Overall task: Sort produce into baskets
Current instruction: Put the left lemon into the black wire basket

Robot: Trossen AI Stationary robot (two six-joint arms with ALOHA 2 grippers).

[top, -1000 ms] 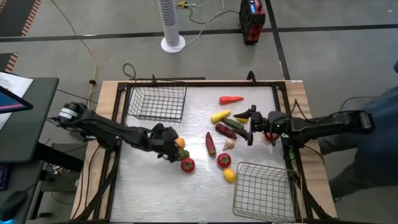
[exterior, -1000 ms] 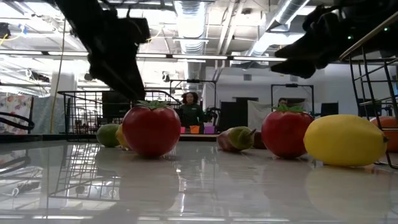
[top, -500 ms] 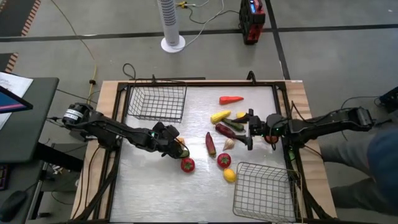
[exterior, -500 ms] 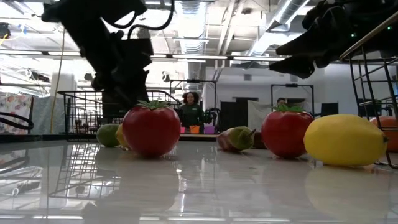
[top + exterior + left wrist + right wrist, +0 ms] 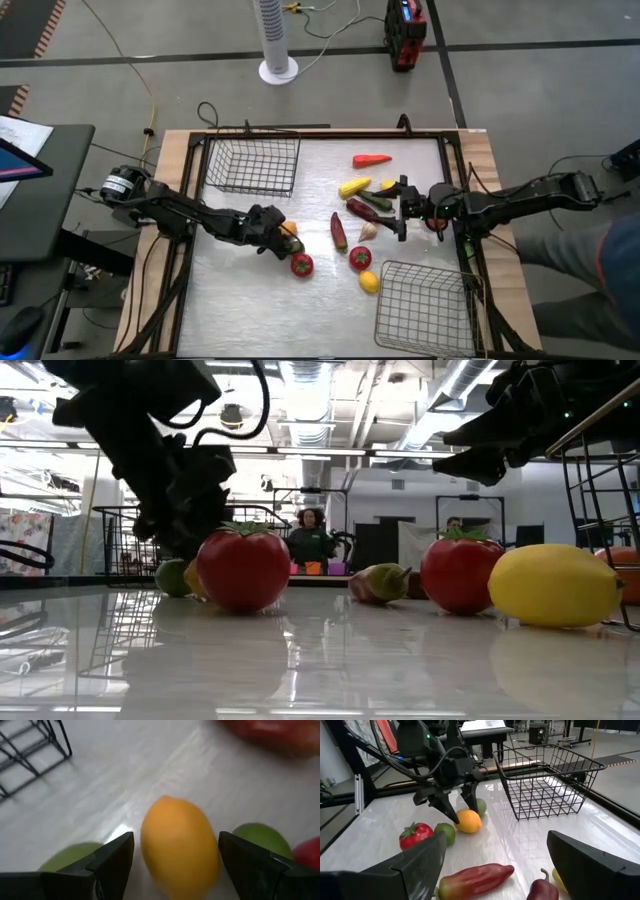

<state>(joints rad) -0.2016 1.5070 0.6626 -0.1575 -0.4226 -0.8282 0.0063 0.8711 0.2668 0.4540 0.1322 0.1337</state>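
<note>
Sorting has barely begun: both baskets, one at 11 o'clock (image 5: 254,166) and one at 5 o'clock (image 5: 424,305), hold nothing, and all produce lies on the surface (image 5: 250,300). The left gripper (image 5: 175,865) stands open around the orange fruit (image 5: 179,851), not yet clamped. The right gripper (image 5: 404,208) hovers open and empty over the central pile. The left arm hides nearby green fruits from above.

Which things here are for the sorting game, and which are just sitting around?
For the job:
the orange fruit, with the open left gripper around it
tomato
lemon
carrot
far basket
near basket
the open right gripper, over the pile

Just lying about:
white fan
red box
</note>
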